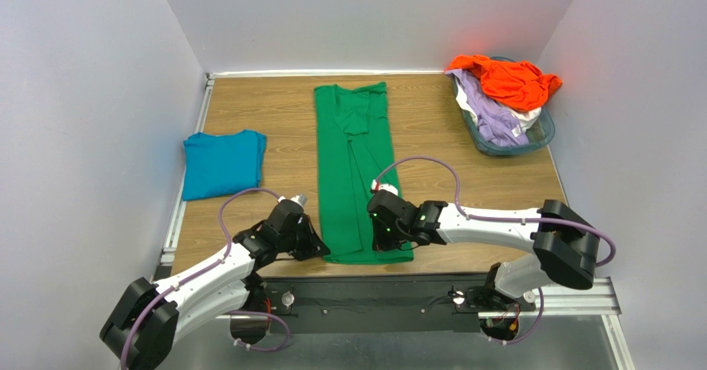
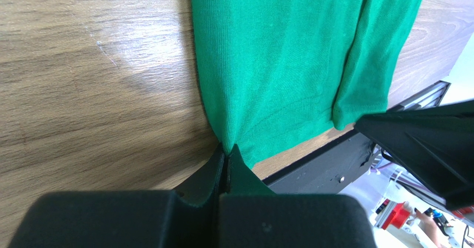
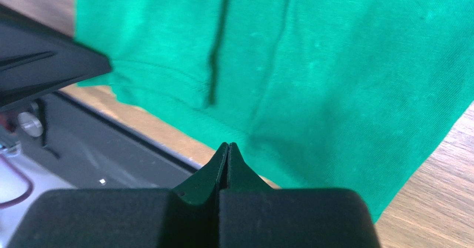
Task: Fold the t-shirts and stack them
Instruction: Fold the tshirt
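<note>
A bright green t-shirt, folded into a long narrow strip, lies down the middle of the wooden table. My left gripper is shut on its near left corner. In the left wrist view the green cloth bunches into the closed tips. My right gripper is shut at the near hem, right of centre. In the right wrist view its tips meet on the hem edge of the green cloth. A teal-blue t-shirt lies folded at the left.
A clear bluish basket at the back right holds orange, lavender and white shirts. The black rail runs along the table's near edge just behind both grippers. Grey walls close in the left, back and right sides.
</note>
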### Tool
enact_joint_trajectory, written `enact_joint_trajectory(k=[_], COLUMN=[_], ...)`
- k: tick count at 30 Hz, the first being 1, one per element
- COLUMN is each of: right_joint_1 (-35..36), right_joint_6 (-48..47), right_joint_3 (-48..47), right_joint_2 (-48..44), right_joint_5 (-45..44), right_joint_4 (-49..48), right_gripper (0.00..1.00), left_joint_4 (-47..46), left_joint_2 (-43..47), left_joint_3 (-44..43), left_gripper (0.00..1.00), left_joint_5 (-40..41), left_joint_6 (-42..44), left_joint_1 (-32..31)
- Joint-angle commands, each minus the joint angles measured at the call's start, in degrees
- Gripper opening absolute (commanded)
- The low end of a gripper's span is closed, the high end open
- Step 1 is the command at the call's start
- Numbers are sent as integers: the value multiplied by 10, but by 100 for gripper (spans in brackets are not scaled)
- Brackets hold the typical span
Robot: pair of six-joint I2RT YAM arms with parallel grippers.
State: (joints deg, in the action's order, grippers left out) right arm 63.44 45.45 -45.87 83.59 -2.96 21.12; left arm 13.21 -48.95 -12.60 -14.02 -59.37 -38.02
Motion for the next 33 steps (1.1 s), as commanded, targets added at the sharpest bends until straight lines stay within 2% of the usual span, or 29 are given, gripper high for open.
enact_joint_trajectory(k=[1,4,6,10,14,20,33], right_joint_1=[9,12,11,12,12,12,12], right_joint_6=[2,-4,-5,-10,-20,-33,-57], right_joint_3=[-22,-24,-16,-18,-23,-30,-50], right_joint_2=[-20,-22,-19,10,40,74,84], right_joint_5=[26,40,32,32,7,-14,-28], right_joint_4=[7,8,9,14,19,30,64], right_gripper=[2,3,10,32,38,40,41], left_joint_4=[11,12,12,12,13,12,10], left_joint_2=[6,4,3,3,3,3,-4], left_joint_3=[4,3,3,2,3,2,-1], left_gripper=[0,0,0,0,0,0,0], left_joint_5=[-6,-7,-7,-8,-7,-7,-7], left_joint_6=[9,10,10,11,11,15,22], left_joint_1=[-4,-4,-4,-3,-3,-4,-3])
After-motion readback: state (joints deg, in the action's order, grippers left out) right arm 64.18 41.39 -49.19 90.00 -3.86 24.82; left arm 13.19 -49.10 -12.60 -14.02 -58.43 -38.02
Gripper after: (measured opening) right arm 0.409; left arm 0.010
